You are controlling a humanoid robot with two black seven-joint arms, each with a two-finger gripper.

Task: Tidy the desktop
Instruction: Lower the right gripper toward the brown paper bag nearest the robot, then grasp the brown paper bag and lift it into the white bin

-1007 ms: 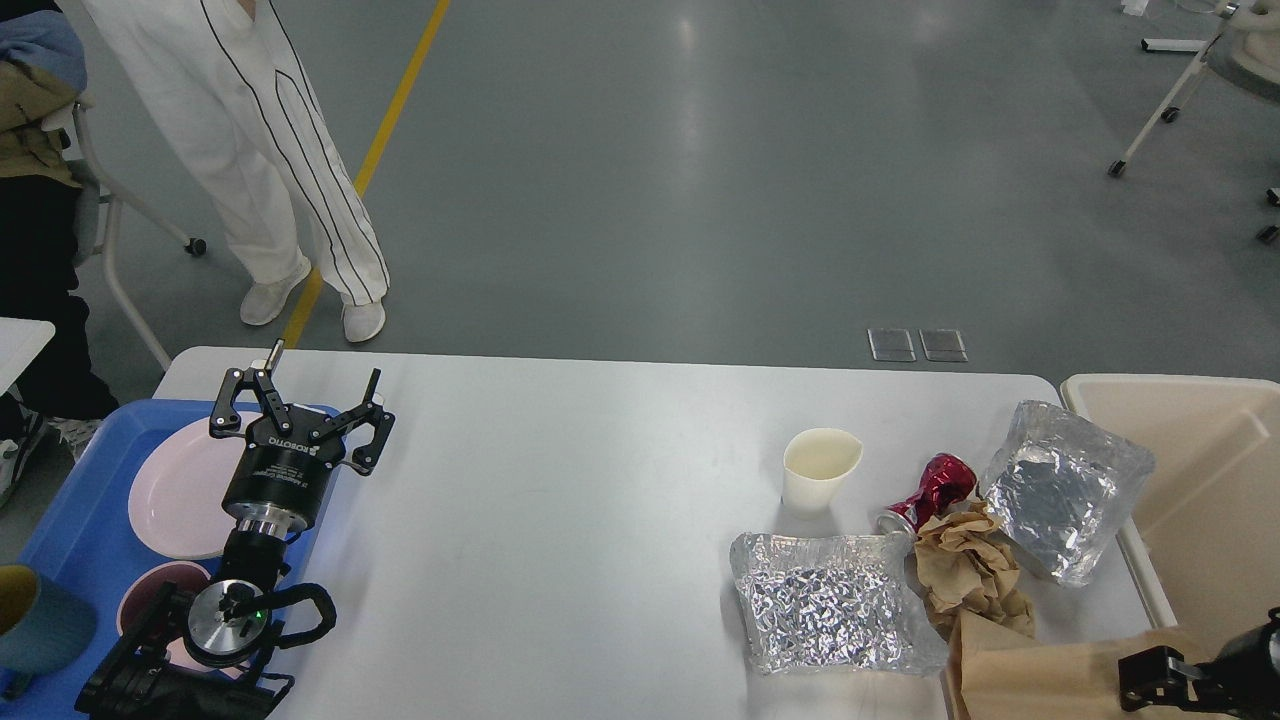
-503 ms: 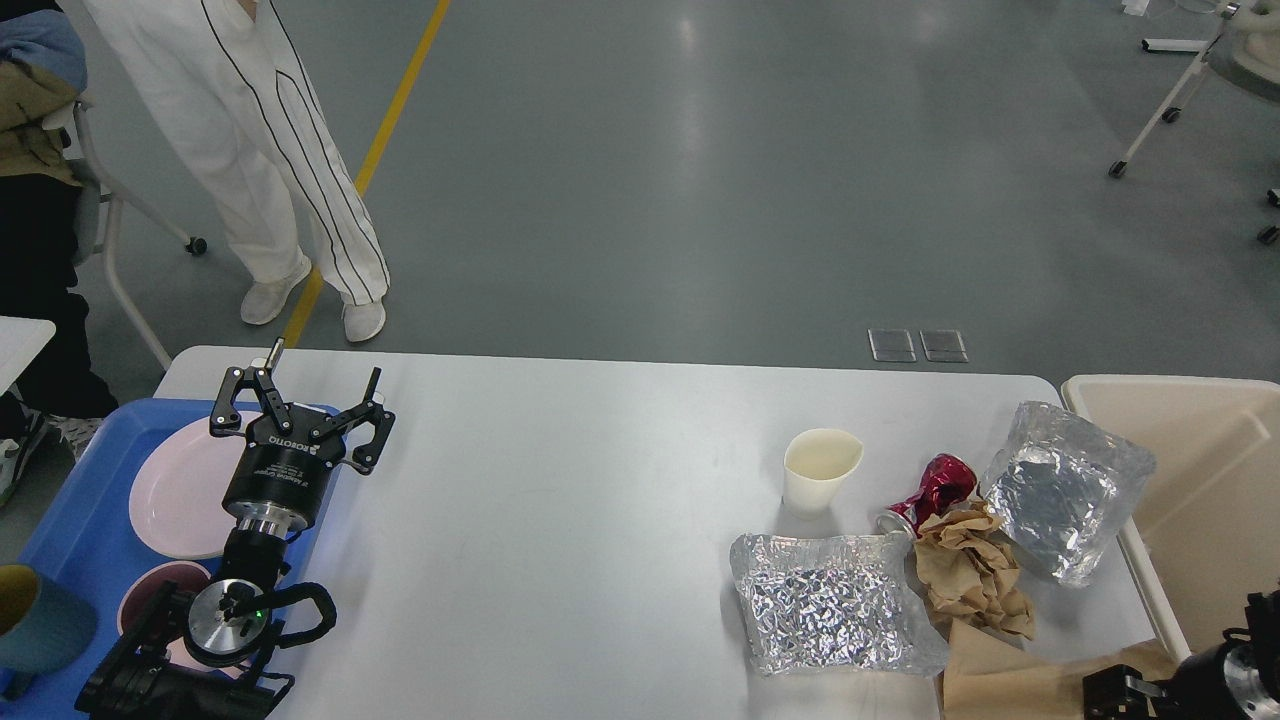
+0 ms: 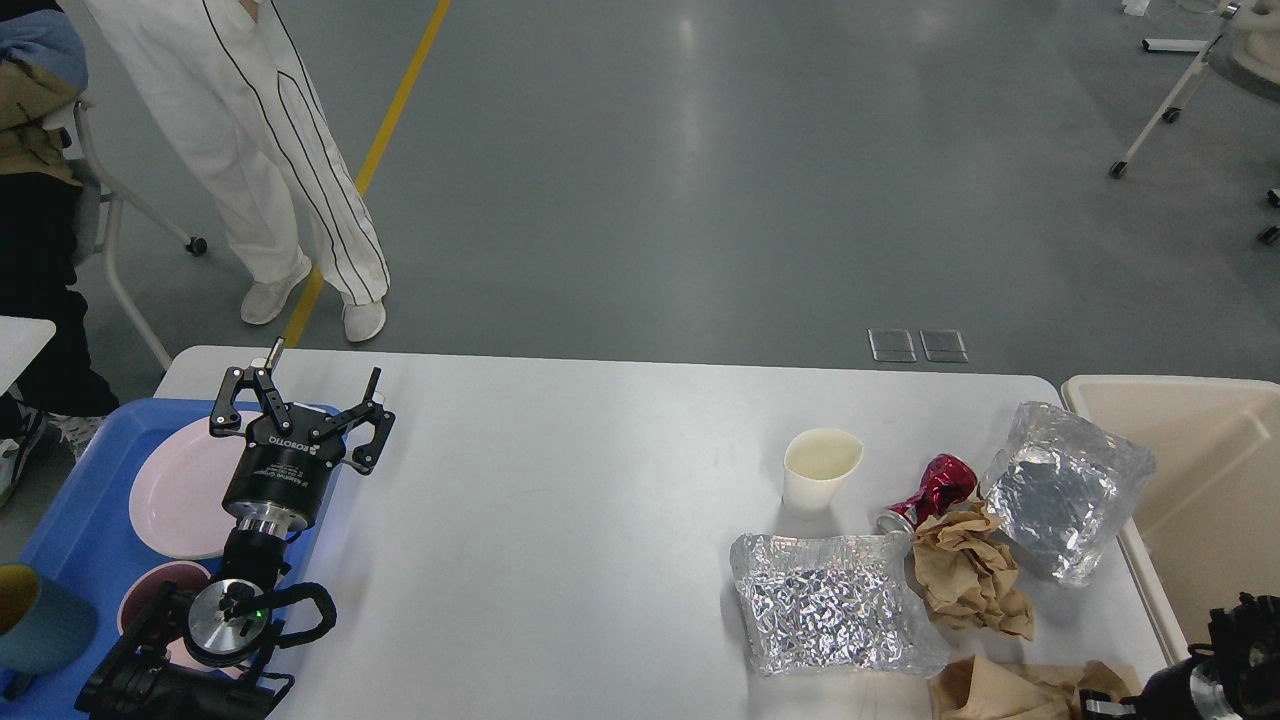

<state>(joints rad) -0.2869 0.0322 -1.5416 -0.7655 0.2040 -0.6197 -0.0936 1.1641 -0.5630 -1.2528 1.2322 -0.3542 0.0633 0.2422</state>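
Desk (image 3: 560, 560): white, fills the lower half of the view; bare through the middle, clutter gathered toward the right edge.
Tray (image 3: 70, 520): blue, overlapping the left edge of the desk; holds dishes, so likely the place for things worth keeping.
Plate (image 3: 180, 485): pink, flat in the tray, just left of the left gripper.
Bowl (image 3: 150, 595): pink, in the tray nearer the front, partly hidden by the left arm.
Mug (image 3: 35, 615): teal, at the tray's front left corner, cut by the view's edge.
Bin (image 3: 1200, 480): beige, just off the right edge of the desk; placed so rubbish needs only a short carry.
Cup (image 3: 820, 470): cream paper, upright, rim dented, right of centre.
Can (image 3: 930, 492): red, crushed, lying on its side between cup and far foil.
Foil wrappers: one (image 3: 830, 615) flat near the front edge, one (image 3: 1065, 490) tilted up near the right edge, next to the bin.
Paper (image 3: 970, 575): brown, crumpled, touching the can; a second wad (image 3: 1010, 690) at the front right corner.
Left gripper (image 3: 305, 405): hangs over the tray's right rim, fingers spread wide, holding nothing; parked near the dishes, probably waiting.
Right gripper (image 3: 1235, 635): dark, at the view's lower right corner, beside the bin; fingers apart or together, cannot tell.
Stage, as a judgement: rubbish clearing under way, five or six pieces left.
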